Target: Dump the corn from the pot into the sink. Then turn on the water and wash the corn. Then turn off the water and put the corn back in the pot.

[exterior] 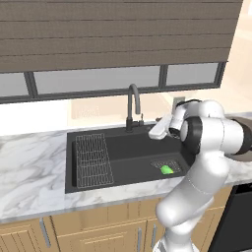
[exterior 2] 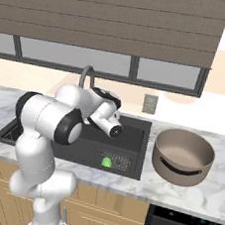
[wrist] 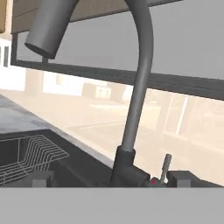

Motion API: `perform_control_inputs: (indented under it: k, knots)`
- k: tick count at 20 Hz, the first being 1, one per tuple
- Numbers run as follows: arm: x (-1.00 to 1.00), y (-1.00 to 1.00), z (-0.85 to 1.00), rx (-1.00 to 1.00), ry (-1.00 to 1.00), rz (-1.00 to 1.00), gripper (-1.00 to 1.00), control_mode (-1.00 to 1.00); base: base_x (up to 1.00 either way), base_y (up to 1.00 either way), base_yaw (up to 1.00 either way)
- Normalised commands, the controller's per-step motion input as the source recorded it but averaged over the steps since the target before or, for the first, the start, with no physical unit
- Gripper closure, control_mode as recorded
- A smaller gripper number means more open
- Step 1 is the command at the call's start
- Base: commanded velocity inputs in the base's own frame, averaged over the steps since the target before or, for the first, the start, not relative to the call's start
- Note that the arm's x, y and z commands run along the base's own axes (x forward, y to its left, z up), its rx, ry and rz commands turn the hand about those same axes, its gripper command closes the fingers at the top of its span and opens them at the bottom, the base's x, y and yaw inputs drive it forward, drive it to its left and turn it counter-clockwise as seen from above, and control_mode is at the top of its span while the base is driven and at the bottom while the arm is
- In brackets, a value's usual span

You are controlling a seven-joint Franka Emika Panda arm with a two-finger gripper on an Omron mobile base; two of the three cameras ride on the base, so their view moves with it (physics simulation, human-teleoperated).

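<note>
With the corn (exterior: pixel 167 170) lying on the sink's (exterior: pixel 123 157) drain grate, my gripper (wrist: pixel 111 181) stood wide at the faucet (wrist: pixel 135 100) base, where I might, I judged, overshoot its small lever (wrist: pixel 166 168).

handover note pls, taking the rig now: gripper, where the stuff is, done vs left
Gripper: open, holding nothing, aimed at the base of the faucet, near its small lever handle.
Corn: lying in the sink, on the drain grate.
Pot: upright on the counter right of the sink, no corn seen in it.
Done: corn dumped.
Left: no water seen running, so turn it on, wash the corn, turn it off, return the corn to the pot.
</note>
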Motion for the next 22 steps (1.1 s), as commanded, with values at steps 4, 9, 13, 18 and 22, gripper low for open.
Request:
perform_control_inputs:
  k: [4, 9, 13, 18, 22]
  knots:
    - [0.26, 0.1, 0.14, 0.13, 0.0, -0.08, -1.0, -1.0, 0.0, 0.0, 0.0]
    - [0.44, 0.01, 0.03, 0.1, 0.0, -0.05, -1.0, -1.0, 0.0, 0.0, 0.0]
    - [0.46, 0.0, 0.0, 0.06, 0.0, 0.0, -1.0, -1.0, 0.0, 0.0, 0.0]
    - [0.32, 0.0, -0.02, 0.04, 0.0, 0.0, -1.0, -1.0, 0.0, 0.0, 0.0]
    - [0.32, 0.0, -0.04, 0.01, -0.02, 0.0, -1.0, -1.0, 0.0, 0.0, 0.0]
